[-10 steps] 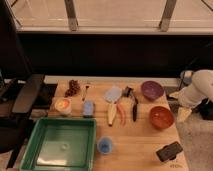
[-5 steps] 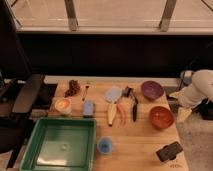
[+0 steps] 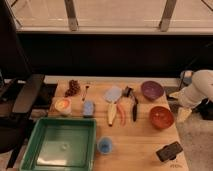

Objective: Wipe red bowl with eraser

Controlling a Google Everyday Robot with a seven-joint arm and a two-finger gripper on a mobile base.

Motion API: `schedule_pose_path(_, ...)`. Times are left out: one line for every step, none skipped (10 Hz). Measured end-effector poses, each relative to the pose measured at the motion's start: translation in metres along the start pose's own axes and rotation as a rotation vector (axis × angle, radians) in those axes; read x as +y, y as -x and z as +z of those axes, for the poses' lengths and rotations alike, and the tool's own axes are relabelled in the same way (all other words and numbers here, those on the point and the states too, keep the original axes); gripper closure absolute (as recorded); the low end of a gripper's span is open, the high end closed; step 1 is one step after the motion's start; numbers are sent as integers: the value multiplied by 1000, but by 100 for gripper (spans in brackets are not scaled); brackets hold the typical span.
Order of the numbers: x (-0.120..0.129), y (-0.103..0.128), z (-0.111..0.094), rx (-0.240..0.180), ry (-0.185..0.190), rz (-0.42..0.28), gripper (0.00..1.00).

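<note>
The gripper (image 3: 183,114), seemingly released and empty, hangs right of the red bowl (image 3: 161,117) because the eraser (image 3: 169,151) lies untaken nearer.

Eraser (image 3: 169,151) at the table's (image 3: 137,142) front right corner; bowl (image 3: 161,117) behind it; gripper (image 3: 183,114) beside the right edge.

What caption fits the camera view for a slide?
End effector hangs right of the red bowl; eraser lies untouched nearer the camera.

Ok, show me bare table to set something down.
Free: the bare wood between the blue cup and the eraser, below the banana and red bowl. The row above is crowded. The gripper hangs right of the red bowl.
</note>
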Motion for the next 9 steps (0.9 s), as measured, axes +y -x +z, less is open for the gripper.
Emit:
schedule_pose_path(3,-1,-6,8,-12,-18,20)
schedule_pose_path(8,-2,-13,9,-16,-33,20)
schedule_pose_path(16,0,-17,5,-18,-62,20)
schedule_pose_path(27,0,-16,-1,-18,-88,20)
schedule_pose_path(43,-2,-14,-8,-13,-115,20)
schedule_pose_path(55,-2,-12,-16,-6,-134,20)
schedule_pose_path(61,-3,-10,-24,-1,-146,20)
schedule_pose_path(70,-1,-7,-37,7,-166,20)
schedule_pose_path(85,-2,-5,-49,19,-192,20)
